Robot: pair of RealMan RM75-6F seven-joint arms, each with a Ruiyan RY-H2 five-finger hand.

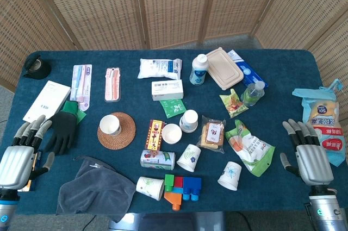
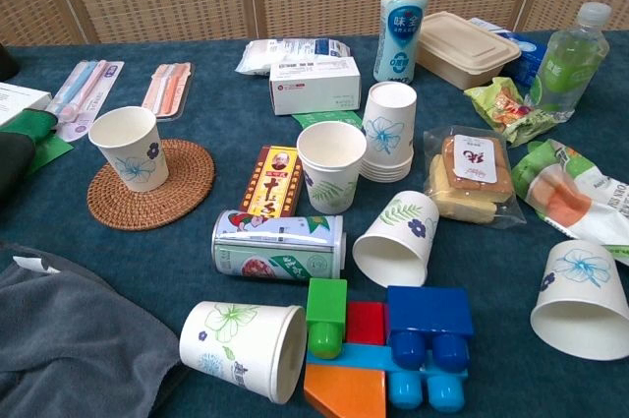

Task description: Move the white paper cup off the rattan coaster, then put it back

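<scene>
White paper cup (image 1: 110, 124) stands upright on the rattan coaster (image 1: 124, 136), set toward the coaster's left side, mouth open upward; the chest view confirms its base rests on the woven mat. Left hand (image 1: 23, 152) hovers above the table's near left edge, fingers spread and empty, well apart from the cup, with a black glove (image 1: 63, 129) just beside it. Right hand (image 1: 305, 152) hovers above the near right edge, likewise released and holding nothing. Neither hand appears in the chest view. A grey cloth (image 1: 95, 188) lies near the left hand; its lower edge hangs past the table rim. Other paper cups are scattered mid-table, several tipped on their sides, including one (image 2: 245, 349) beside the toy blocks (image 2: 385, 344). The blocks are cut off at the bottom of the chest view. Print on the green can (image 2: 279, 246) is too small to read.
</scene>
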